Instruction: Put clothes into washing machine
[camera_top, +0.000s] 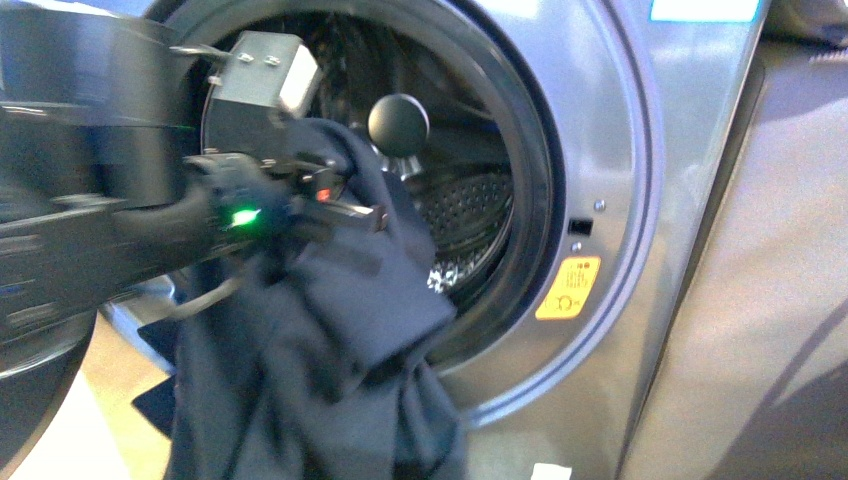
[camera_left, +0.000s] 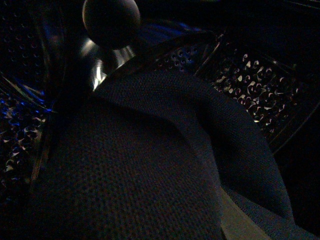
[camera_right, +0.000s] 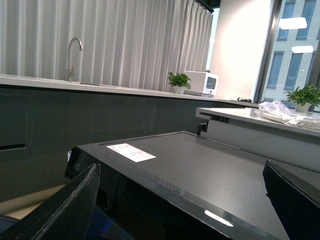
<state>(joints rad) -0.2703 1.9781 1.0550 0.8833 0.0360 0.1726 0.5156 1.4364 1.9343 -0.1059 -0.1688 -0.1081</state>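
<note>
Directly before drum (camera_top: 470, 215): clothes (camera_top: 330, 350); inside it: black ball (camera_top: 398, 123).

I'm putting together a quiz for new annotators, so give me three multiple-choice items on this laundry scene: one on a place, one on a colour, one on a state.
1. Where is the yellow sticker on the washing machine?
A) on the front, right of the porthole
B) on its top
C) left of the porthole

2. What colour are the clothes?
A) white
B) red
C) dark navy

3. How do the clothes lie?
A) wholly inside the machine
B) draped at the porthole, mostly hanging outside
C) folded on top of the machine

Answers:
1 A: the front view shows it just past the opening's right rim.
2 C: the fabric reads dark blue in the front and left wrist views.
3 B: most of the cloth hangs below the opening.
</note>
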